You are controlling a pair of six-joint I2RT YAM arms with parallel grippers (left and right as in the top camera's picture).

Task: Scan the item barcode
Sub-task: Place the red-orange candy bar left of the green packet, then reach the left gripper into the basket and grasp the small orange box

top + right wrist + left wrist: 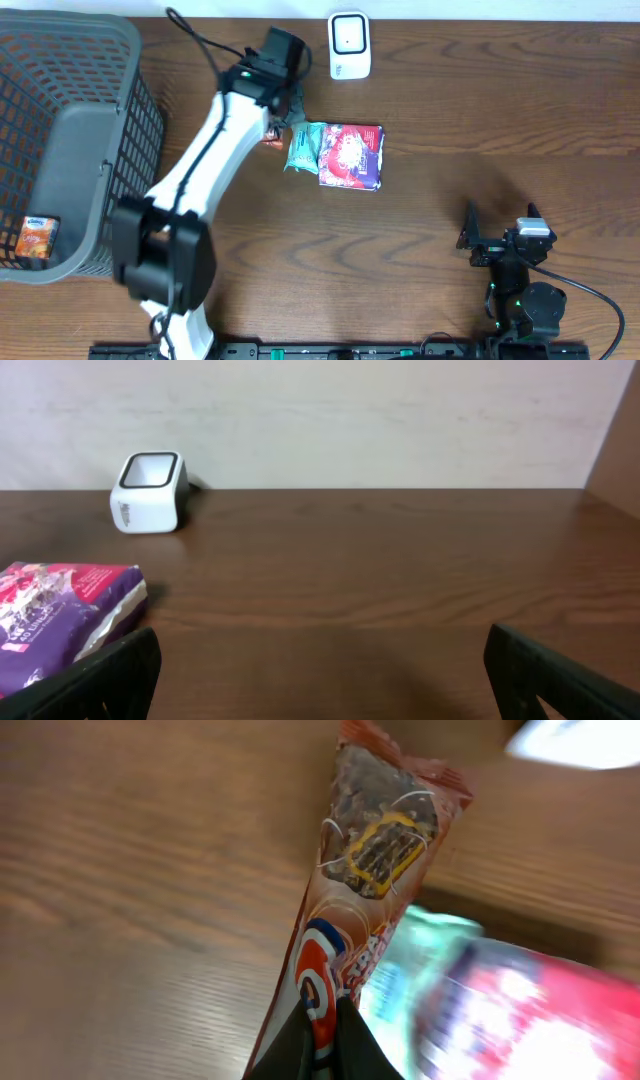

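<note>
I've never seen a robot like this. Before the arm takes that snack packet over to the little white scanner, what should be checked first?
1. Grip: the left gripper is shut on the end of the snack packet. Ok.
2. Barcode side: only the printed front shows, with no barcode in sight. Cannot tell.
3. Scanner: it stands near the far edge of the table, with nothing covering it. Ok.
4. Neighbours: the green packet and purple packet lie close beside the held one. Whether they touch it: cannot tell.
5. Right gripper: open, empty and away from the packets. Ok.
</note>
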